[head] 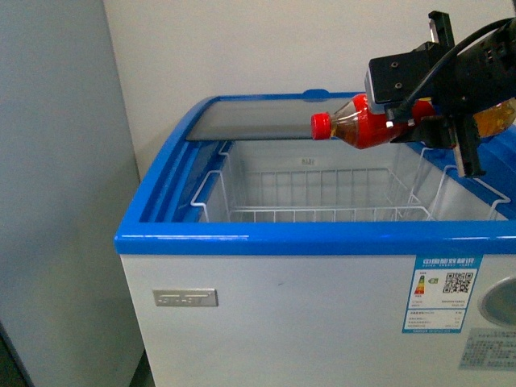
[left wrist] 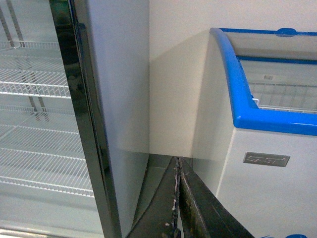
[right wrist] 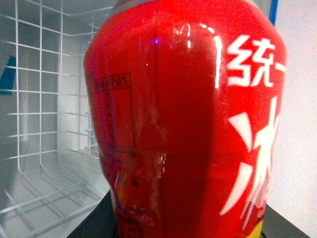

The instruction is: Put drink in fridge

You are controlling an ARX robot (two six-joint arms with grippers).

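Note:
The drink (head: 363, 125), a red-capped bottle with a red label and amber liquid, lies on its side in the air above the open fridge (head: 266, 238), cap pointing left. My right gripper (head: 415, 121) is shut on the bottle's body at the upper right of the front view. In the right wrist view the drink's red label (right wrist: 188, 119) fills the picture, with white wire baskets (right wrist: 39, 124) behind it. My left gripper (left wrist: 177, 198) is shut and empty, low beside the fridge's white side wall (left wrist: 257, 188).
A glass lid (head: 258, 119) is slid to the back of the chest. White wire baskets (head: 322, 193) line the inside. A tall grey upright fridge (left wrist: 94, 124) with wire shelves stands left of the chest, a narrow gap between them.

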